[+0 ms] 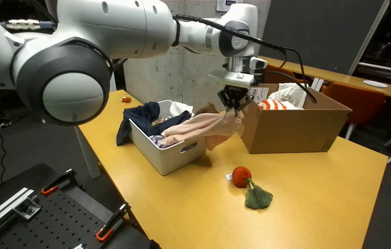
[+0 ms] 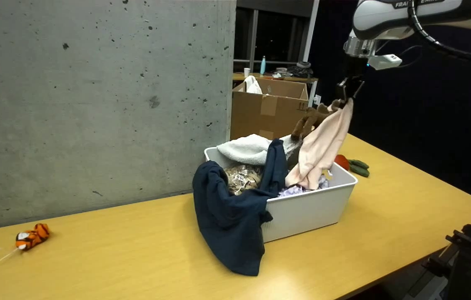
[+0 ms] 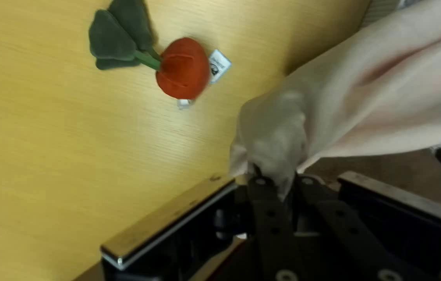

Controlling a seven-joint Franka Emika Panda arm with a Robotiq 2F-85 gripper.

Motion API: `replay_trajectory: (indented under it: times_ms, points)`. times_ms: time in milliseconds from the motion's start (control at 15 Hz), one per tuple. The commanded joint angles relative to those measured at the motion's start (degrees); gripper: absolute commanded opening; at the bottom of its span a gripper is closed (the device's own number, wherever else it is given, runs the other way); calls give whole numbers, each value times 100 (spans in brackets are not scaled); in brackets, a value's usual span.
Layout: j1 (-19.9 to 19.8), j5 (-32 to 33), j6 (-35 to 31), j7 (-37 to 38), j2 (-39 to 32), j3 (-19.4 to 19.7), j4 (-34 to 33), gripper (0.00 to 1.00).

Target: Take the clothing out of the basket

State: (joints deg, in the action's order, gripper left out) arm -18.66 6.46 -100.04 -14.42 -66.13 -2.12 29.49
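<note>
The white basket (image 1: 171, 159) stands on the table and also shows in an exterior view (image 2: 310, 212). My gripper (image 1: 235, 109) is shut on a pale pink cloth (image 1: 198, 128), up beyond the basket's end near the cardboard box. The cloth stretches from the fingertips (image 3: 278, 183) down into the basket, where its lower end rests. A navy cloth (image 2: 229, 221) hangs over the basket's rim onto the table. A white cloth (image 2: 247, 149), a purple patterned cloth (image 2: 293, 191) and a brown soft item (image 2: 310, 121) are also in the basket. Whether the brown item touches the gripper is unclear.
An open cardboard box (image 1: 292, 131) holds an orange-striped white cloth (image 1: 275, 104). A red plush toy with green leaves (image 1: 241, 176) lies on the table in front of it. A small tiger-striped toy (image 2: 33, 236) lies at the far end. A concrete wall (image 2: 102, 104) stands behind.
</note>
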Motion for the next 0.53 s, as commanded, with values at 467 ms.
replay_trajectory:
  times_ms: [467]
  points:
    - [-1401,-422,-54,558,3,-42,550,2]
